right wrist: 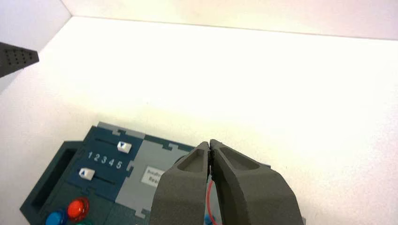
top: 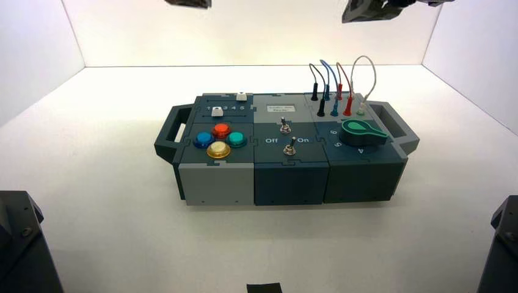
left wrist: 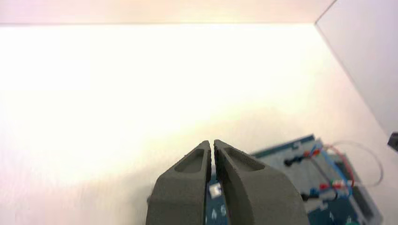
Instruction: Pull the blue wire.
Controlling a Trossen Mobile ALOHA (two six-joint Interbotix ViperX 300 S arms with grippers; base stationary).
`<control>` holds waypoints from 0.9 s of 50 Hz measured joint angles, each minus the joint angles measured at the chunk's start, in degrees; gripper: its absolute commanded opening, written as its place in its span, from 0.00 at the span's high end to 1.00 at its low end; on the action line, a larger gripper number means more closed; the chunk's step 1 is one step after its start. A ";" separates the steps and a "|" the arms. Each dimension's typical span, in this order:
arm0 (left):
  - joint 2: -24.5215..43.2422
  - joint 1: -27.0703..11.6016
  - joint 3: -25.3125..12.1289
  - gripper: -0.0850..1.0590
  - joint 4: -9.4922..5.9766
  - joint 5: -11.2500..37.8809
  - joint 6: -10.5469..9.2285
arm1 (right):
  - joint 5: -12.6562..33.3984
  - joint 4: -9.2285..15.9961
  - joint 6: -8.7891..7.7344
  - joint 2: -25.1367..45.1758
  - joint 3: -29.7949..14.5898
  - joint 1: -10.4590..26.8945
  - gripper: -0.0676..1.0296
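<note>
The blue wire [top: 330, 68] arches at the back right of the box [top: 287, 174], with both its blue plugs [top: 334, 108] in their sockets. It stands between a black wire [top: 316, 76] and a red wire [top: 344, 73]. My right gripper [top: 366, 9] hangs high above and behind the wires. In the right wrist view its fingertips [right wrist: 209, 143] are shut with nothing between them, and the red wire [right wrist: 208, 201] shows far below through the gap. My left gripper [top: 188, 3] waits high at the back, its fingers [left wrist: 211, 142] all but together and empty.
A white wire [top: 368, 73] loops at the far right of the wire block. A green knob [top: 361, 131] sits in front of the wires. Two toggle switches [top: 287, 137] stand mid-box; coloured buttons [top: 220, 139] and two white sliders [top: 227, 104] are on the left. Handles [top: 168, 131] stick out at both ends.
</note>
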 measured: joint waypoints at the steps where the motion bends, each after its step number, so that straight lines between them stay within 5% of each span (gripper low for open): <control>1: 0.09 0.00 0.00 0.88 0.00 0.62 0.00 | 0.18 0.00 0.00 0.00 0.00 0.00 0.95; 21: -1.85 0.00 -3.52 0.88 0.00 14.06 0.00 | 5.62 0.79 0.00 -3.78 1.23 0.00 0.95; 45: -6.06 -2.90 -3.52 0.90 -0.09 20.30 0.00 | 10.02 3.25 0.00 -5.71 2.37 0.00 0.94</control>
